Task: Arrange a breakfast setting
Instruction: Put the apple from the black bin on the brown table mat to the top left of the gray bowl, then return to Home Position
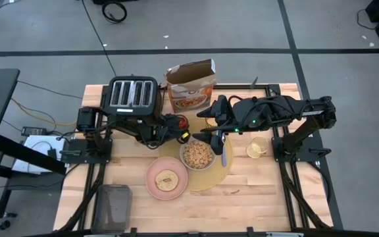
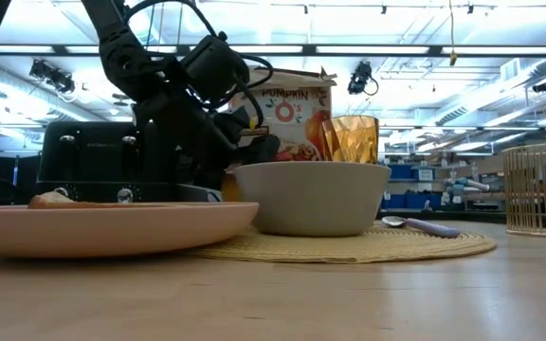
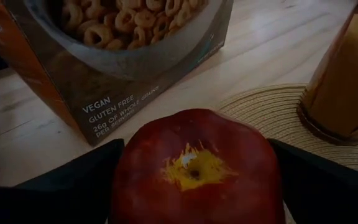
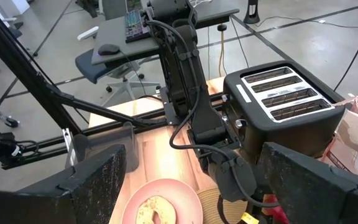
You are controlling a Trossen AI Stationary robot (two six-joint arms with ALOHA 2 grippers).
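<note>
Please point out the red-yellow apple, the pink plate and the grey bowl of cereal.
red-yellow apple [image 3: 194,168], left wrist view, around its stem dimple
pink plate [image 1: 152,179], high view, bare left rim
grey bowl [image 2: 311,197], low view, outer wall

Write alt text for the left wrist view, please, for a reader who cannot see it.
A red-yellow apple fills the foreground between the left gripper's two dark fingers. Behind it stand a cereal box on the wooden table and an amber glass on a woven placemat.

It was a robotics lab in a big industrial hall: grey taped floor, ceiling strip lights, shelves with blue bins, a desk with keyboard, an office chair, cables beside the wooden worktop.
</note>
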